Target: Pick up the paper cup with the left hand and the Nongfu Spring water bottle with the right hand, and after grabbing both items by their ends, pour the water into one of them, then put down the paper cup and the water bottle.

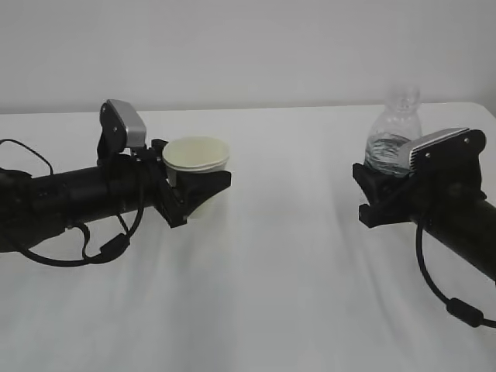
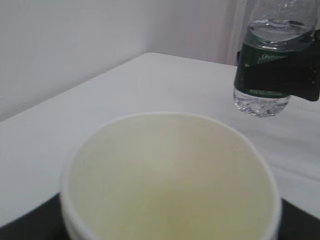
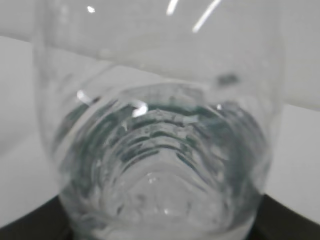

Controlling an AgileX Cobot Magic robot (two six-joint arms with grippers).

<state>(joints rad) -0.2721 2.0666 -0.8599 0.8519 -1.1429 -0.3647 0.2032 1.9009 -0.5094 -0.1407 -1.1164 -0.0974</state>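
White lettering on the bottle's green label point(image 2: 265, 70) — too blurred to read.

Right under my wrist sits the paper cup point(image 2: 170, 180), its pale cream mouth wide open and filling most of what I see; its inside looks dry. Black jaw edges peek out at either lower corner beside its rim. Ahead and to my right hangs the Nongfu Spring water bottle point(image 2: 267, 57), upright, off the white table point(image 2: 125, 95), a dark gripper point(image 2: 305, 75) wrapped across its green label. The water point(image 2: 277, 27) stands above the label.
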